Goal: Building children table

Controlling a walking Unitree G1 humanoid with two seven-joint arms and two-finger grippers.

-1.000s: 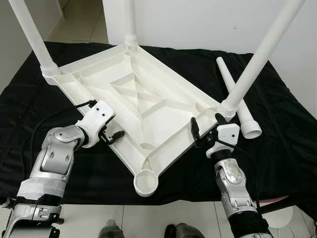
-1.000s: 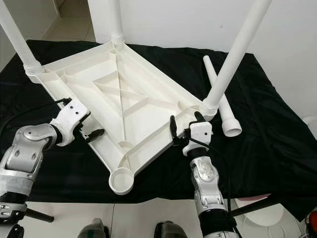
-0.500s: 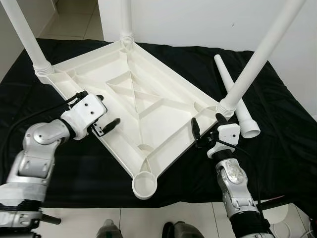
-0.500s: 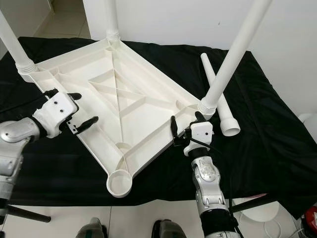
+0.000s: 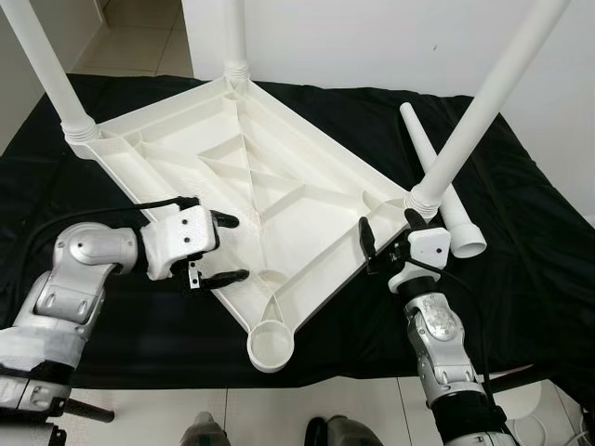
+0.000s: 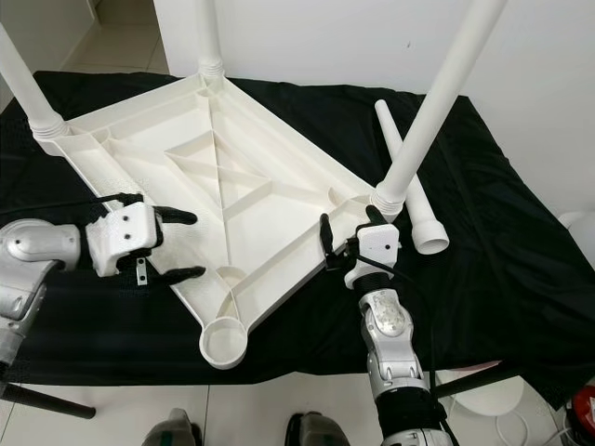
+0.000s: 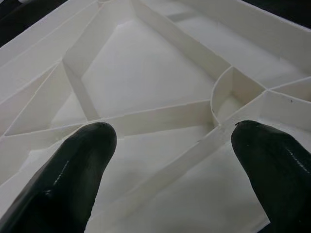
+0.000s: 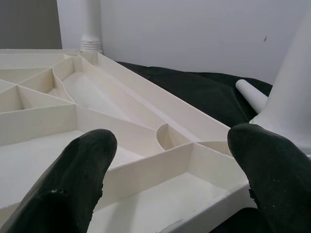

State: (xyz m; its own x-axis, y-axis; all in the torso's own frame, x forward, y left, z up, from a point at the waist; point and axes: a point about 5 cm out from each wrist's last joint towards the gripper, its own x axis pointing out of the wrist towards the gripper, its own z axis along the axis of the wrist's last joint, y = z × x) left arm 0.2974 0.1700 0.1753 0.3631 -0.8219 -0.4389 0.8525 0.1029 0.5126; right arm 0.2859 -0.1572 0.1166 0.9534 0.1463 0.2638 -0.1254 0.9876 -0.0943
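Note:
A white plastic table top (image 5: 279, 177) lies upside down on a black cloth. Three white legs stand in its corner sockets: far left (image 5: 46, 65), far middle (image 5: 235, 37) and right (image 5: 474, 111). The near corner socket (image 5: 271, 344) holds nothing. A loose leg (image 5: 462, 223) lies on the cloth to the right of the top. My left gripper (image 5: 230, 248) is open, its fingers reaching over the near-left rim, with ribs between them in the left wrist view (image 7: 172, 131). My right gripper (image 5: 386, 237) is open at the near-right rim beside the right leg's base, also seen in the right wrist view (image 8: 170, 138).
The black cloth (image 5: 539, 279) covers the whole work surface and ends at a front edge just beyond the near socket. A white wall (image 5: 372, 46) rises behind. Pale floor (image 5: 279, 413) lies below the front edge, with my feet at the bottom.
My left gripper has swung from outside the left rim inward and nearer, now across the near-left rim. The right gripper has stayed in place.

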